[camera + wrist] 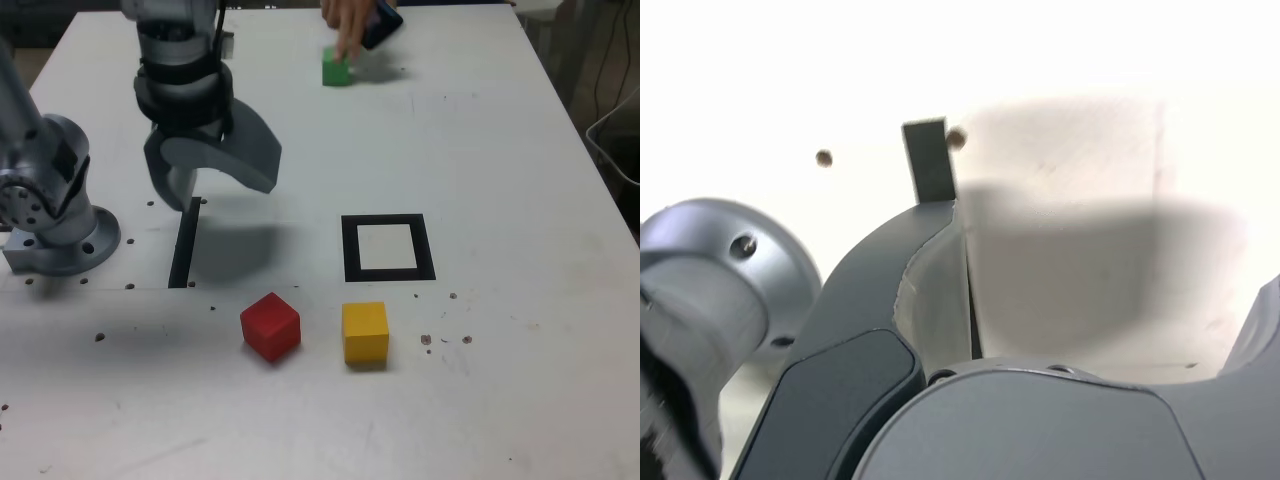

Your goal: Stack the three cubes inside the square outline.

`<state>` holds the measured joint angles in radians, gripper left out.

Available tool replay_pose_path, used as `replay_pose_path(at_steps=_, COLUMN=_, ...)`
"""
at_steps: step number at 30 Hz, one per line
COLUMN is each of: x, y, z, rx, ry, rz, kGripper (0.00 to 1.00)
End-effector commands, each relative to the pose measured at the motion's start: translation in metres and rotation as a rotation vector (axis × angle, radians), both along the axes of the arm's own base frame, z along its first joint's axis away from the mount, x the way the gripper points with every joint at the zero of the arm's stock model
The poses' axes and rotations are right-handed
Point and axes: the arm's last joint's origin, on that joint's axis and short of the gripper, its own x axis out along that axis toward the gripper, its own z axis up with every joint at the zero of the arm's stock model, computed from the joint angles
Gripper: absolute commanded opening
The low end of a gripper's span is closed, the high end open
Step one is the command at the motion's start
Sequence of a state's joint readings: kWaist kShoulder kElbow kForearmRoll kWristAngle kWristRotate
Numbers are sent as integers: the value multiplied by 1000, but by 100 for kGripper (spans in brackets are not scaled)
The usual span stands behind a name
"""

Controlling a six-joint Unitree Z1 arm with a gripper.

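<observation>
Nothing stacked yet, we're at step zero. Nearest us on the bench: red cube and yellow cube, side by side, just short of the empty square outline. Gripper hangs over the black stripe, fingers wide apart, holding nothing. Far edge: a person's hand touches the green cube. Next we likely drop on red or yellow.

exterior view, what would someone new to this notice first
The big grey gripper hangs open and empty over the white table at the exterior view's left, above a black stripe. A black square outline sits mid-table, empty, with a red cube and a yellow cube side by side just in front of it. At the far edge a person's hand touches a green cube.
</observation>
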<state>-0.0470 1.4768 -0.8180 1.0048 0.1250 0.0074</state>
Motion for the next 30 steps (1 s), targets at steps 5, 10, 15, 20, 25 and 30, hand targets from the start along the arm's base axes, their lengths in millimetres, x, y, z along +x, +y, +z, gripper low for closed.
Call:
replay_pose_path(at_steps=5, x=-3, y=-1, z=0, rx=-32, ry=24, rz=6, kGripper=100)
replay_pose_path(at_steps=10, x=-5, y=-3, z=2, rx=-57, ry=33, rz=4, kGripper=100)
replay_pose_path(at_steps=15, x=-3, y=-7, z=7, rx=-80, ry=34, rz=-28, kGripper=100)
replay_pose_path(at_steps=20, x=-2, y=-14, z=16, rx=-79, ry=33, rz=-70, kGripper=99)
replay_pose_path(at_steps=25, x=0, y=-27, z=27, rx=-92, ry=15, rz=-118, kGripper=97)
replay_pose_path(at_steps=30, x=2, y=-47, z=35, rx=-106, ry=-6, rz=-181, kGripper=96)
